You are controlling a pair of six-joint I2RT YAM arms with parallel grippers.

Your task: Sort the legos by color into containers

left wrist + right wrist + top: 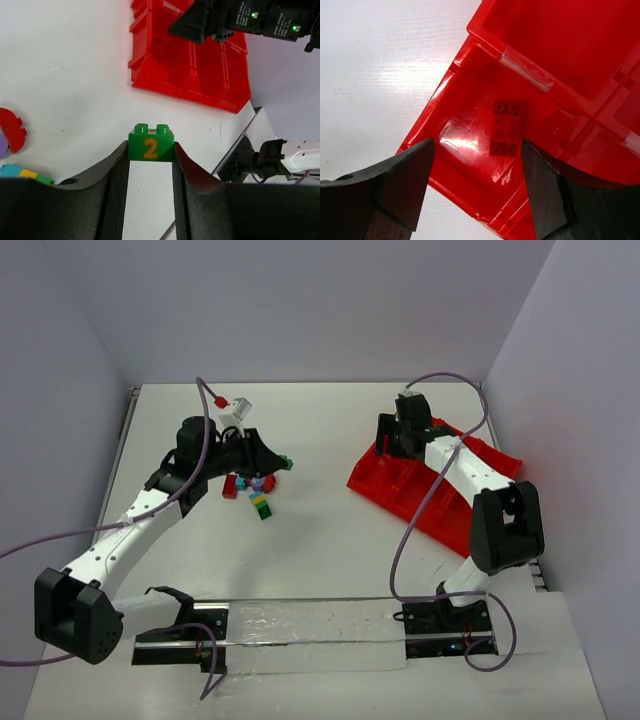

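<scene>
My left claw (150, 157) is clamped on a green brick (150, 145) with a yellow 2 on it. I pinch it by its two flat sides so it cannot slip or turn. It is close to the pile of legos (256, 490), which sits on the table (330, 550) left of the middle. My right claw (476, 155) is over near the table's right edge, and its fingers are wide apart. It hangs over the red tray (400, 490) and holds nothing. Right under it a red brick (506, 128) lies flat in a compartment at the tray's end, touching neither finger. I think red belongs there, so the green one needs a different compartment. I must carry it across the table, and I think a loose pinch could drop it.
</scene>
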